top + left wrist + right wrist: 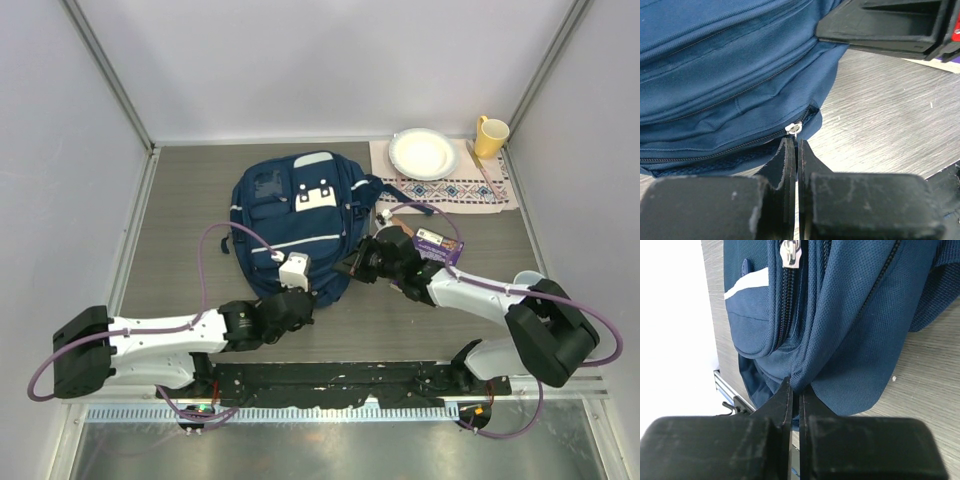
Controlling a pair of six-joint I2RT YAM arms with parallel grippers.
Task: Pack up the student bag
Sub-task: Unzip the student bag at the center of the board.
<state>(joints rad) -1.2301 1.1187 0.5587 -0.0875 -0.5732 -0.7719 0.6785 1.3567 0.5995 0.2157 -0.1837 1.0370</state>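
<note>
The student bag [300, 215] lies flat mid-table, navy blue with pale stripes and a white buckle patch. My left gripper [303, 295] is at its near bottom edge. In the left wrist view it [796, 143] is shut on the silver zipper pull [793, 128] at the end of a closed zip on the bag [730, 75]. My right gripper [352, 266] is at the bag's near right corner. In the right wrist view it [800, 385] is shut on a fold of the bag's blue mesh fabric [850, 315]. Another silver zipper slider [790, 252] shows above.
A purple box [437, 243] lies by the right arm. A patterned placemat [455, 188] at the back right carries a white plate [422, 152], with a yellow mug [490, 135] beside it. The right gripper's black body [890, 22] shows in the left wrist view.
</note>
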